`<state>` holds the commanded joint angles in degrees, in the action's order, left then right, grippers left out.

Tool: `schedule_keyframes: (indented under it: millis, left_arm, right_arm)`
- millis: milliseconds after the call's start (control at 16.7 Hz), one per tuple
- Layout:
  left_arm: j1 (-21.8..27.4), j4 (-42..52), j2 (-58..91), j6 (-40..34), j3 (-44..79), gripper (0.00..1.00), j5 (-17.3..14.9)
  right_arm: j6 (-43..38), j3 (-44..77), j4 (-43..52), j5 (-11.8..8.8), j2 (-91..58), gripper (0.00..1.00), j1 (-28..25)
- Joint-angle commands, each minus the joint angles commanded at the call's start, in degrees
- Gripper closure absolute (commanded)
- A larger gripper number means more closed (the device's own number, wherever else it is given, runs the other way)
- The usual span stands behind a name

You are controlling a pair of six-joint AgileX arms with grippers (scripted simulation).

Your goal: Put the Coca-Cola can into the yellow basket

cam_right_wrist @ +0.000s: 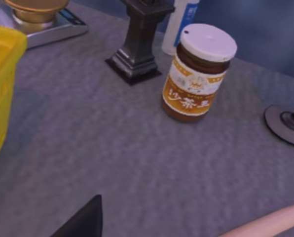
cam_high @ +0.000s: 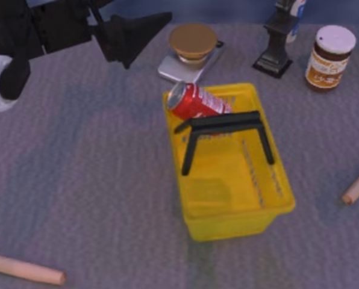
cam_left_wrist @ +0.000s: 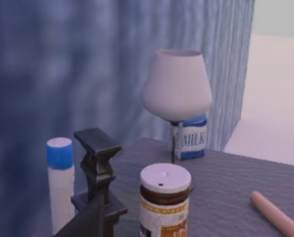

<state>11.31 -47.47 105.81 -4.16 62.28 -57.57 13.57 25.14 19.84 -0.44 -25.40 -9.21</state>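
The can (cam_high: 194, 101) lies on its side in the far end of the basket (cam_high: 270, 208), tilted, its silver end up against the far-left rim corner and its body sloping down inside under the black handle (cam_high: 224, 129). The rest of the basket interior shows only bare yellow floor. The basket stands near the table's middle, long axis running away from the camera.

The left gripper (cam_high: 134, 33) hangs over the far-left part of the table, up and to the left of the can and apart from it. Its 2 fingers form a dark tapering wedge pointing toward the scale; whether they are parted or closed cannot be told. Nothing is seen between them.

Just right of the left gripper sits a scale (cam_high: 188, 63) with a brown bowl (cam_high: 193, 41) on it, near the basket's far rim. Farther right stand a dark pedestal (cam_high: 277, 45) and a jar (cam_high: 329, 57), white-lidded with an orange label. The left wrist view adds a lamp (cam_left_wrist: 176, 86), a milk carton (cam_left_wrist: 192, 138) and a blue-capped tube (cam_left_wrist: 60, 180).

The right gripper (cam_right_wrist: 85, 219) shows only as a dark tip in its wrist view, on the jar's side of the table; its state cannot be told. 2 wooden rods lie at the table's edges, 1 left (cam_high: 23, 269), 1 right (cam_high: 357, 185).
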Motion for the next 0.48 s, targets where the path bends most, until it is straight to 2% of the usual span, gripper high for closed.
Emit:
schedule_keyframes:
  millis: [480]
  left_arm:
    - [-7.62,20.69,-52.52,-2.83,-23.62,0.00,27.49]
  right_arm:
    - [21.82,47.91,32.24,0.53,-49.28,0.00,-13.72]
